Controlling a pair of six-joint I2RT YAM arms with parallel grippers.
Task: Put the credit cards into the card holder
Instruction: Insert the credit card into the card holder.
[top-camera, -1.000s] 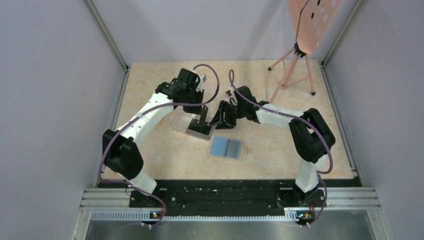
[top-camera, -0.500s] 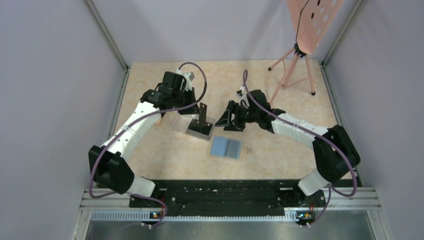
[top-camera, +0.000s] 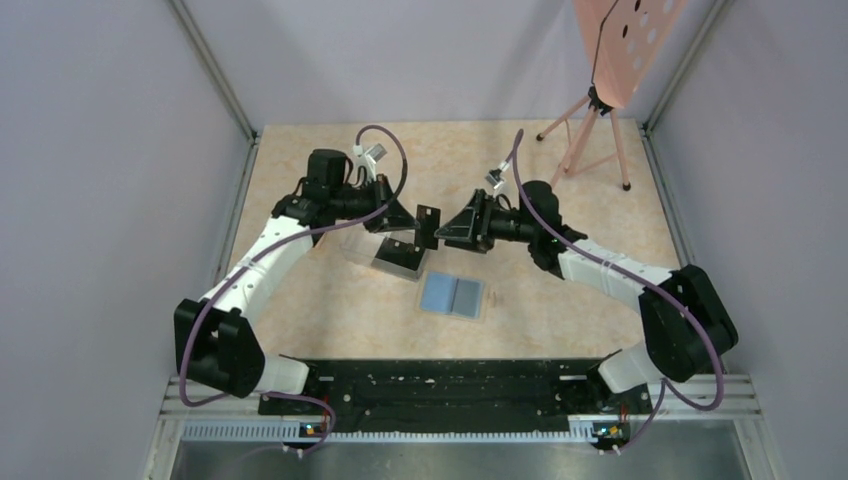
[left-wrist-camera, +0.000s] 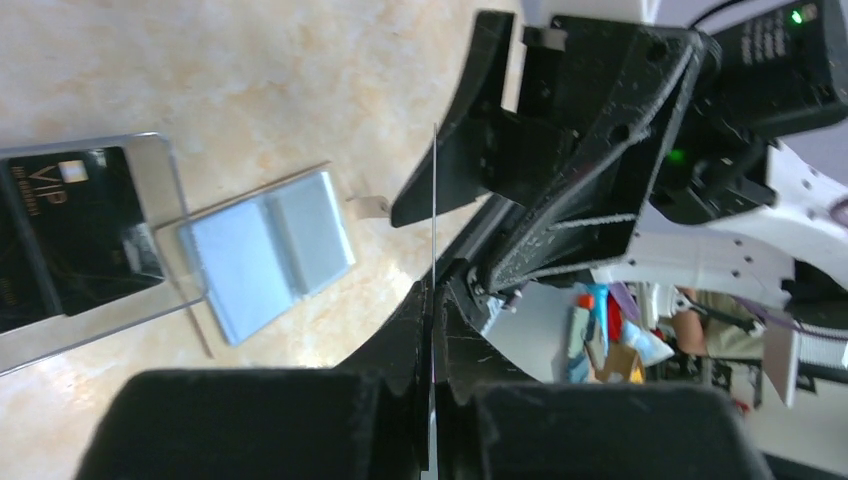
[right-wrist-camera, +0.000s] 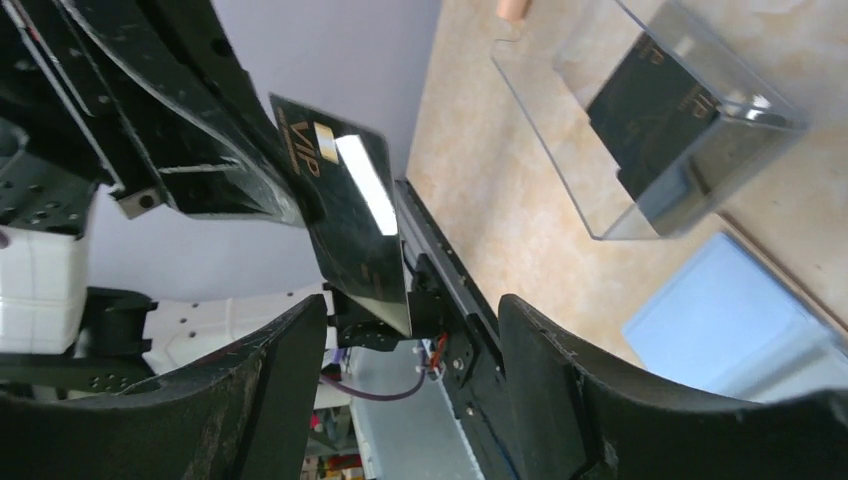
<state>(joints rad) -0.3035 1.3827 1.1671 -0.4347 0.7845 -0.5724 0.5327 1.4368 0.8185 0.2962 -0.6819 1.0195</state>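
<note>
From above, there's the change: the left tool (top-camera: 418, 222) has come up off the clear plastic box (top-camera: 385, 252) with one credit card (top-camera: 428, 226) and turned it toward the right arm. The right tool (top-camera: 447, 228) has swung in to face it. It looks like a mid-air handover, so the card is out of the box but not yet in the card holder (top-camera: 455, 295). The holder lies open on the desk (top-camera: 560, 290), just near of both tools.

On the left wrist view, the card (left-wrist-camera: 434, 200) shows edge-on as a thin line, and the left tool's fingers (left-wrist-camera: 410, 330) are pressed together on its lower end. The right tool (left-wrist-camera: 520, 170) looms just beyond it, jaws apart. The holder (left-wrist-camera: 270, 245) lies flat below, grey-blue side up.

On the right wrist view, the VIP face of the card (right-wrist-camera: 350, 210) hangs ahead. The right tool's fingers (right-wrist-camera: 280, 400) are spread wide and appear not to touch it. More black cards (right-wrist-camera: 655, 115) wait in the box.
</note>
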